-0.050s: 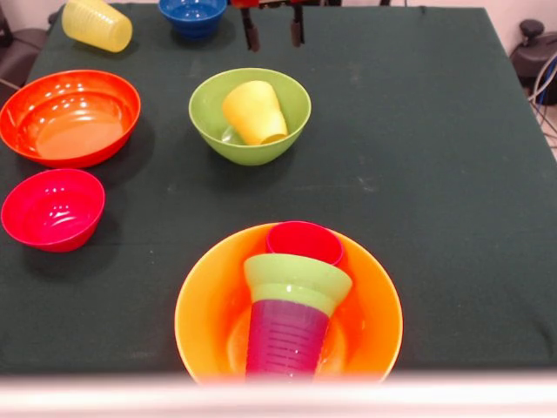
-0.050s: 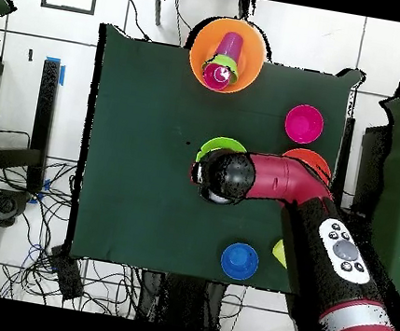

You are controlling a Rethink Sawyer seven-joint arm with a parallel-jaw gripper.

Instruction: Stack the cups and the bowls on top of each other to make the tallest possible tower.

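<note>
The pile sits at the near edge: a large yellow-orange bowl [image 1: 204, 305] [image 2: 205, 46] holds a purple ribbed cup [image 1: 285, 335] lying on its side, capped by a small green bowl [image 1: 298, 280] with a red-pink cup [image 1: 305, 241] [image 2: 221, 74] beyond it. In the large green bowl [image 1: 209, 117] [image 2: 219, 143] a yellow-orange cup [image 1: 255, 111] lies tilted. My gripper [image 1: 274, 30] hangs open and empty behind the green bowl, only its two dark fingertips showing. A pale yellow cup [image 1: 96, 23] [image 2: 280, 253] lies on its side at the back corner.
A wide orange-red bowl [image 1: 70, 117] [image 2: 313, 159], a small red-pink bowl [image 1: 53, 209] [image 2: 303, 124] and a small blue bowl [image 1: 192, 16] [image 2: 240, 260] sit on the dark green cloth [image 1: 435, 174]. My red arm [image 2: 281, 182] covers part of the green and orange-red bowls from above.
</note>
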